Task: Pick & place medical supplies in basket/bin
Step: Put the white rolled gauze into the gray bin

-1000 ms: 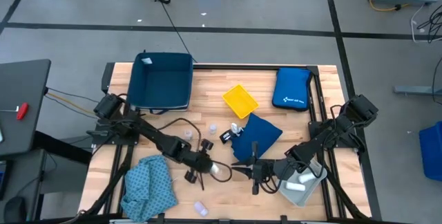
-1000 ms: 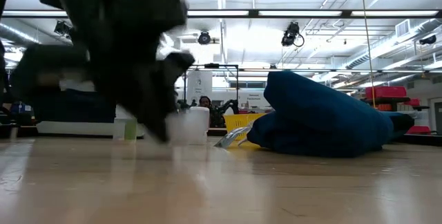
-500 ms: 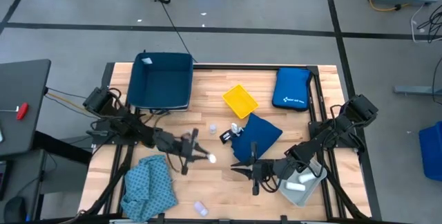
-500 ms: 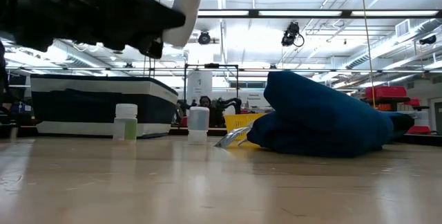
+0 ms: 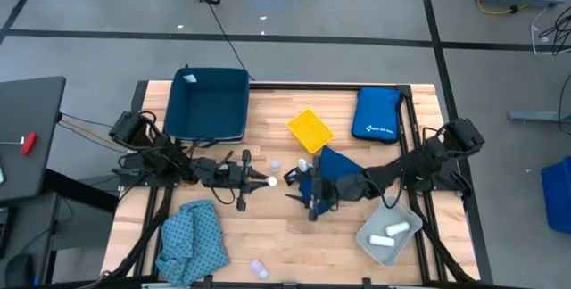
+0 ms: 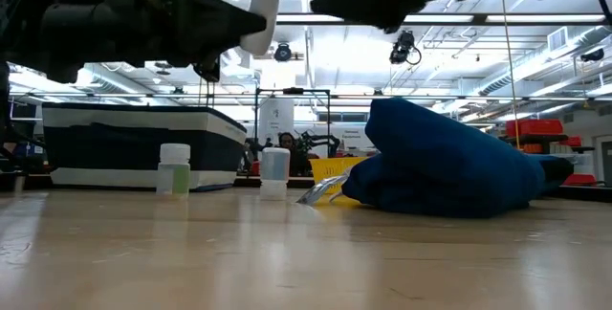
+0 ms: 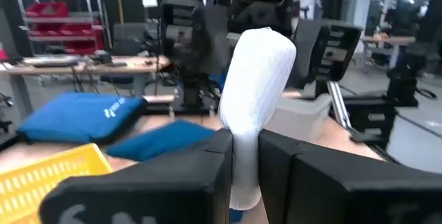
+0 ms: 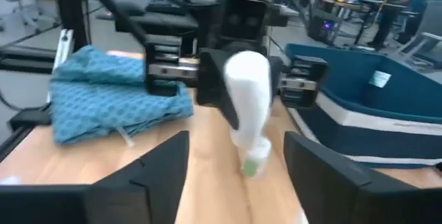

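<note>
My left gripper [image 5: 260, 181] is shut on a white roll [image 5: 270, 181] and holds it above the middle of the table; the roll also shows in the low view [image 6: 261, 9]. My right gripper [image 5: 302, 193] stands open just to the right of it, facing it, fingers apart [image 8: 235, 182] and touching nothing. The navy cloth [image 5: 337, 169] lies heaped under the right arm. The teal cloth [image 5: 192, 240] lies at the near left. Two small vials [image 6: 174, 168] [image 6: 274, 172] stand on the table. The blue bin [image 5: 210, 102] stands at the far left. My left gripper pinches the white roll's lower part [image 7: 242, 156] between its two fingers. The fingers come level from the table's left. The roll stands about upright, its rounded top [image 7: 259, 44] rising above the fingers, lifted clear of the table.
A yellow basket [image 5: 310, 130] and a royal-blue pouch [image 5: 376, 115] lie at the far side. A clear tray [image 5: 403, 244] with two white rolls sits at the near right. Another vial [image 5: 259, 268] lies near the front edge.
My left gripper has risen with the white roll and carried it toward the far edge, clear of the table. My right gripper has gone from beside the clear tray toward the far left, over the navy cloth, up to the held roll.
</note>
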Controlling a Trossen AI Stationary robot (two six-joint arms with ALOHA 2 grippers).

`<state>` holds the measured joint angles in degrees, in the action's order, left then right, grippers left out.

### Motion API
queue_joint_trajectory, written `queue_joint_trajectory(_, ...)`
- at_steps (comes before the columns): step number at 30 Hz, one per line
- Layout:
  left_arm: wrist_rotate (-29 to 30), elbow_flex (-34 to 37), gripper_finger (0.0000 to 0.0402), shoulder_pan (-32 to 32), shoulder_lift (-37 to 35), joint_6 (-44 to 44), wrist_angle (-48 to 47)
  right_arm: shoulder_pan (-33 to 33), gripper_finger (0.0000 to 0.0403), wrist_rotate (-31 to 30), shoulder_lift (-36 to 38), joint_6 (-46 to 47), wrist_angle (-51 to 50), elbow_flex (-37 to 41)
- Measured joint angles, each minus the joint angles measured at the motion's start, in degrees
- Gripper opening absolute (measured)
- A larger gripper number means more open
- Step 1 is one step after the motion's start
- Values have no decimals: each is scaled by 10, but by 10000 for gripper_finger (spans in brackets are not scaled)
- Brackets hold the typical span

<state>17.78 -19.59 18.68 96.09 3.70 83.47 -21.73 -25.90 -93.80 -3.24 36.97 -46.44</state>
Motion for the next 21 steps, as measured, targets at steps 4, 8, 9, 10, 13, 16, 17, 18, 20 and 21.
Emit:
queue_joint_trajectory(4,7,0,44,1,0,4,33,36,260,66,0,0,30,0)
queue_joint_trajectory(8,18,0,44,1,-1,4,47,62,255,128,0,0,76,0)
queue_joint_trajectory(9,19,0,44,1,-1,4,48,67,253,139,0,-3,87,0)
queue_joint_trajectory(10,20,0,44,1,-1,4,51,71,251,146,0,-4,95,0)
queue_joint_trajectory(13,25,-1,44,1,5,4,66,81,247,159,0,-6,105,0)
queue_joint_trajectory(16,30,-10,44,1,12,4,66,87,247,162,-8,-6,121,0)
queue_joint_trajectory(17,29,-15,44,1,16,4,65,89,247,163,-13,-7,126,0)
queue_joint_trajectory(18,26,-20,44,1,20,4,63,89,247,165,-19,-9,134,0)
queue_joint_trajectory(20,17,-35,44,1,30,4,65,91,247,171,-34,-11,159,-3)
queue_joint_trajectory(21,17,-41,44,1,35,4,65,92,247,174,-38,-11,161,-3)
